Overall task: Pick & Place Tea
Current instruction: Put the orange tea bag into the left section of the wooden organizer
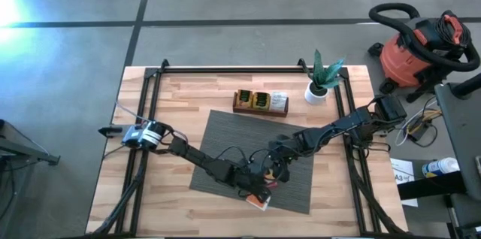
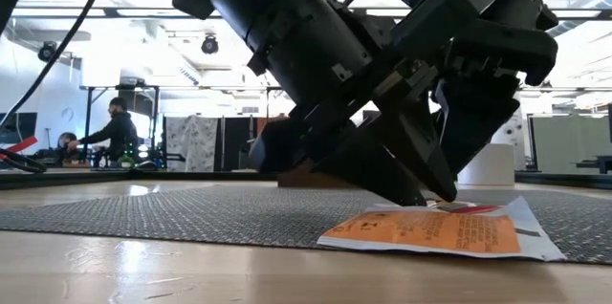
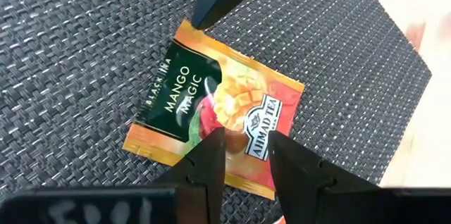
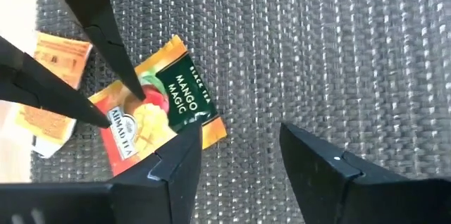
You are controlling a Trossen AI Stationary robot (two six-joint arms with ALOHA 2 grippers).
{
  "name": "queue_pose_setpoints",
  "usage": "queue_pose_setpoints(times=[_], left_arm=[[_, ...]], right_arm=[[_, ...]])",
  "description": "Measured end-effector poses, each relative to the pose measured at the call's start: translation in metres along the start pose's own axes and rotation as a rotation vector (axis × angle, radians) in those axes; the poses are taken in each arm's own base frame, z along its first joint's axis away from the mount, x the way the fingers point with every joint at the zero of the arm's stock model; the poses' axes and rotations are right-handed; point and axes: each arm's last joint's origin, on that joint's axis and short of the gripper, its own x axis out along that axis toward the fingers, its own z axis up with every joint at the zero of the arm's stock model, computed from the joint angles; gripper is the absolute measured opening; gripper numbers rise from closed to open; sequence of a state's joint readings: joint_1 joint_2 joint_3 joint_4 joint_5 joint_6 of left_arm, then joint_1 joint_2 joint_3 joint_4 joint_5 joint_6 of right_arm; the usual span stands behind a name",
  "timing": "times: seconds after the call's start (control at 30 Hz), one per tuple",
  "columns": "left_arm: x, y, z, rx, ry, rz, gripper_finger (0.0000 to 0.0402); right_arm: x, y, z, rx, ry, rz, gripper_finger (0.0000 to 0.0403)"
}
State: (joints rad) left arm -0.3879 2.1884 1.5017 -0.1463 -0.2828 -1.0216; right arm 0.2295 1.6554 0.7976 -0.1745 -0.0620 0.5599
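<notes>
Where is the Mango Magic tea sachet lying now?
The Mango Magic sachet lies flat on the grey mat near its front edge, between both grippers' fingers, beside another sachet.

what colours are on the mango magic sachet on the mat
Orange-red sachet with a dark green panel and a yellow mango picture; clearest in the left wrist view.

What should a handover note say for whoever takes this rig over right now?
Left pincer: open, tips down on the mango sachet on the mat, not gripping it.
Right pincer: open, low beside that sachet, holding nothing.
Another sachet lies at the mat's near edge, partly on the table.
Tray at the table's back already holds some sachets.
Left: grip the mango sachet, carry it to the tray, then the other one.
</notes>
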Motion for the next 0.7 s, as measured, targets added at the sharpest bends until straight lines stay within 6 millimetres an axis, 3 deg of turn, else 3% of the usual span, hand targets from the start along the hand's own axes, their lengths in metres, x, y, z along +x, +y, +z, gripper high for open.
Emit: queue_pose_setpoints(times=[0.33, 0.7], left_arm=[[0.001, 0.001, -0.002, -0.029, -0.009, -0.01, 0.011], [0.001, 0.0, -0.002, -0.045, -0.035, -0.02, 0.011]], right_arm=[[0.001, 0.001, -0.003, 0.069, 0.039, 0.062, 0.0189], [0.02, 0.001, 0.0, 0.072, 0.016, 0.083, 0.0189]])
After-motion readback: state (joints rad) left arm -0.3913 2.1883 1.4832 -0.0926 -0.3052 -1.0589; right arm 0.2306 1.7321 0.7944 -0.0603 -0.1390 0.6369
